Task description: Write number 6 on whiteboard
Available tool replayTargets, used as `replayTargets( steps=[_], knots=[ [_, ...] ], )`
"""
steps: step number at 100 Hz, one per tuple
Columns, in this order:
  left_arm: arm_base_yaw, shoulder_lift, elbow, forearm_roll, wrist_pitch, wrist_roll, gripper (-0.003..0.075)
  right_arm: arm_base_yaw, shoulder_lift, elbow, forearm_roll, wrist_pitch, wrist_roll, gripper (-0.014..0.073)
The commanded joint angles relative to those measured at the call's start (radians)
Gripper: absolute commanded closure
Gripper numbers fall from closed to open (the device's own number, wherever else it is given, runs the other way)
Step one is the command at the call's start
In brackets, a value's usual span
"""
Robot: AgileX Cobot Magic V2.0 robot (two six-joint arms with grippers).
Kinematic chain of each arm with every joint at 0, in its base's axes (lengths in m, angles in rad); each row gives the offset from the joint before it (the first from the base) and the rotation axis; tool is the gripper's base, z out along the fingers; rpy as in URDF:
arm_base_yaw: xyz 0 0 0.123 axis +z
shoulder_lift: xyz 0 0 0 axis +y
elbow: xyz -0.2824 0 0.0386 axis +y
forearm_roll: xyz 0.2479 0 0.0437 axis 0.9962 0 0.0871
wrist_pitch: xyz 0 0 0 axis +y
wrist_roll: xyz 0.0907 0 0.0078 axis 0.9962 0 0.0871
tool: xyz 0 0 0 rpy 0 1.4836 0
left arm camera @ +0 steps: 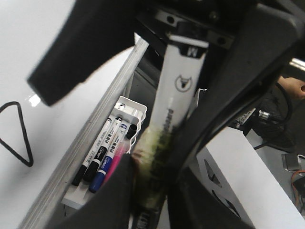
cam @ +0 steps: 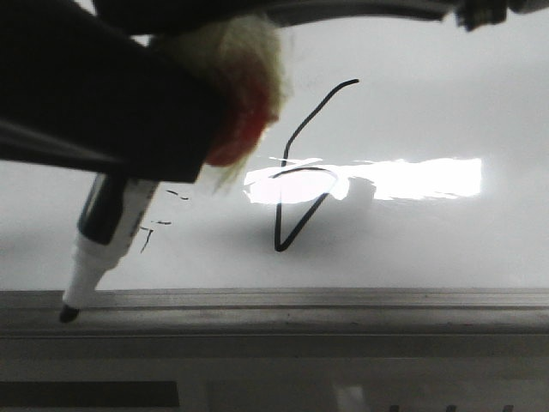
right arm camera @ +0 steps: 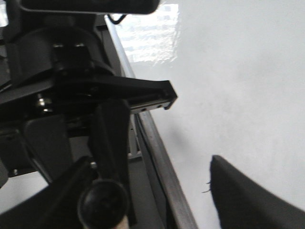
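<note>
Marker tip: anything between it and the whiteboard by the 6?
Nothing visible. The marker in the left gripper hangs with its tip at the grey rim, left of the number 6; the whiteboard between is bare apart from faint scribbles.

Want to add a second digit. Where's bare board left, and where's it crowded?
Free: whiteboard right of the 6, above and below the glare. Crowded: left of the 6, with faint scribbles and the left gripper's marker, tip at the rim.

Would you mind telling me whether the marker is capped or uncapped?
Uncapped: the marker shows its bare black tip, pointing down at the board's rim.
</note>
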Motion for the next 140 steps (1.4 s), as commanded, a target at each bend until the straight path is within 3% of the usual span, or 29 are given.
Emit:
replayTargets(
  steps=[1, 12, 19, 30, 41, 68, 93, 101, 140],
  knots=[
    [-0.006, -0.010, -0.029, -0.041, 0.057, -0.013, 0.0741, -0.006, -0.057, -0.031, 0.046, -0.104, -0.015, 0.0029],
    [-0.006, -0.010, -0.029, -0.041, -0.011, -0.072, 0.0741, -0.006, -0.126, -0.031, 0.046, -0.200, -0.015, 0.0052],
    [-0.006, -0.010, -0.029, -0.041, -0.095, -0.125, 0.0741, -0.006, -0.171, -0.031, 0.046, -0.241, -0.015, 0.0124],
    [-0.006, -0.010, -0.029, -0.044, -0.217, -0.201, 0.0741, -0.006, -0.237, -0.028, 0.061, -0.296, -0.015, 0.0359],
    [-0.006, -0.006, -0.029, -0.078, -0.312, -0.238, 0.0741, -0.006, -0.291, -0.022, 0.066, -0.337, -0.015, 0.0668],
    [-0.010, 0.055, -0.029, -0.225, -0.539, -0.238, 0.0741, -0.006, -0.337, 0.024, 0.080, -0.395, -0.015, 0.0659],
    [-0.131, 0.095, -0.029, -0.265, -0.906, -0.238, 0.0741, -0.006, -0.337, 0.030, 0.080, -0.427, -0.015, 0.0659],
    [-0.169, 0.104, -0.031, -0.281, -0.970, -0.238, 0.0741, -0.006, -0.337, 0.030, 0.080, -0.436, -0.015, 0.0659],
    [-0.201, 0.201, -0.138, -0.309, -0.996, -0.241, 0.0741, -0.006, -0.337, 0.030, 0.080, -0.459, -0.015, 0.0659]
  ],
)
